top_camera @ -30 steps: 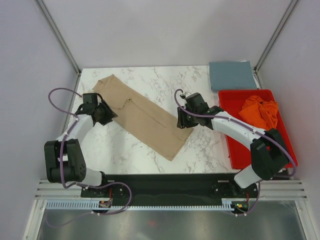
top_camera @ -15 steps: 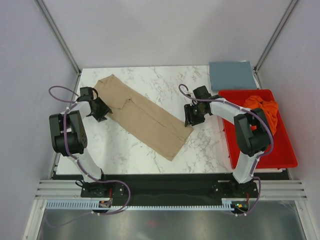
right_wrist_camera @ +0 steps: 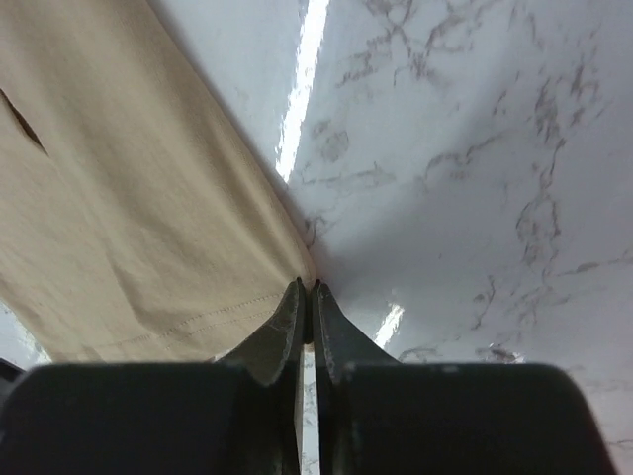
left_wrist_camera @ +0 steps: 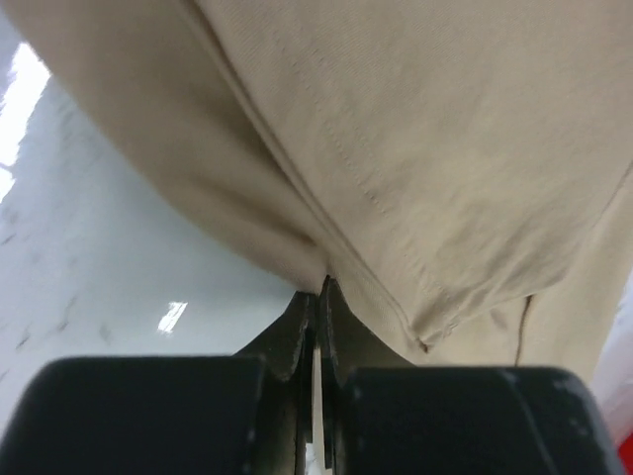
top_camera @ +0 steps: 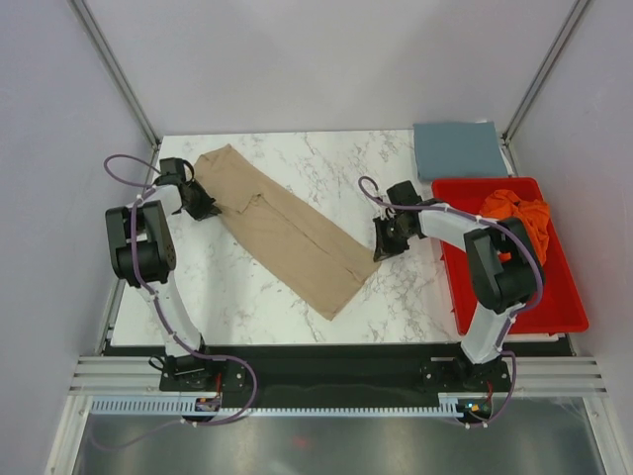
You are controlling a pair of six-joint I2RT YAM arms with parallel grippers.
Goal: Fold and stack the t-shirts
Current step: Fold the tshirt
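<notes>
Left gripper (top_camera: 203,205) sits at the far left of the marble table (top_camera: 326,163). Its jaws are pressed together on the left edge of the tan t-shirt (top_camera: 287,233). In the left wrist view the two dark fingertips (left_wrist_camera: 300,315) meet with only a hairline between them. A fold of tan cloth runs right into that seam, and the rest of the shirt fills the view above and to the right.

Right gripper (top_camera: 380,251) is on the other side of the same shirt, at its right-hand corner near the middle of the table. Its jaws are likewise closed tight, nipping the very edge of the cloth. In the right wrist view the hem with its double stitch line comes down to the fingertips (right_wrist_camera: 289,317), with bare marble to the right of them.

Between the two grippers the tan t-shirt lies flat as a long band. It slants from the far left of the table down toward the near middle.

A slate blue-grey t-shirt (top_camera: 460,148) lies folded square in the far right corner, well apart from both grippers. The bright orange t-shirt (top_camera: 516,220) is bunched in the far end of the red tray (top_camera: 519,307), just to the right of the right arm.
</notes>
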